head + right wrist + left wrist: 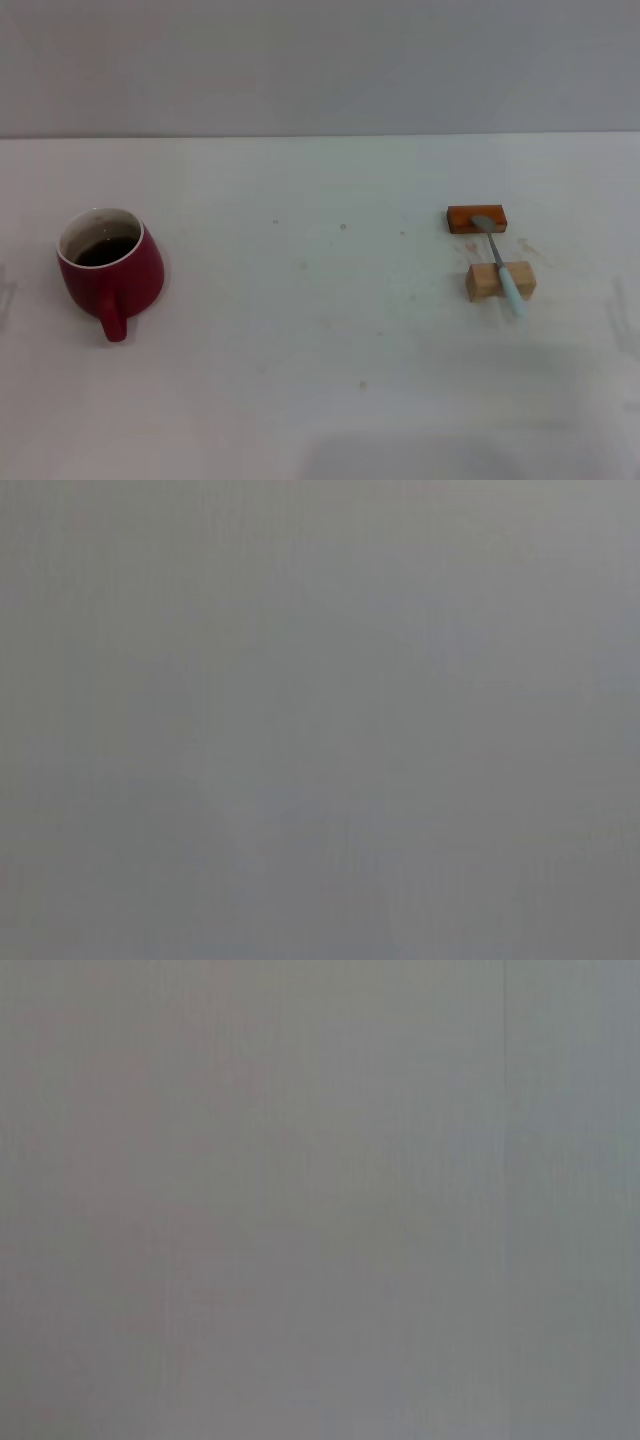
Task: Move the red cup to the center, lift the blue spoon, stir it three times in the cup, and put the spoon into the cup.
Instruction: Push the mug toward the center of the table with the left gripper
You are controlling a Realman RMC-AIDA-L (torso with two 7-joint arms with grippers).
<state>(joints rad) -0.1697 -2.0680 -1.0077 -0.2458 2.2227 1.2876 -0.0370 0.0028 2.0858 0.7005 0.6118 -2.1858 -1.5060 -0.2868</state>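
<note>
The red cup (108, 271) stands upright at the left of the white table in the head view. It has a white inside, dark liquid and its handle points toward the near edge. The blue spoon (502, 266) lies at the right, resting across two blocks, its grey bowl on the orange-brown block (477, 218) and its pale blue handle over the tan wooden block (499, 281). Neither gripper shows in the head view. Both wrist views show only a plain grey surface.
The white table (320, 330) spreads between the cup and the spoon. A grey wall (320, 60) rises behind the table's far edge.
</note>
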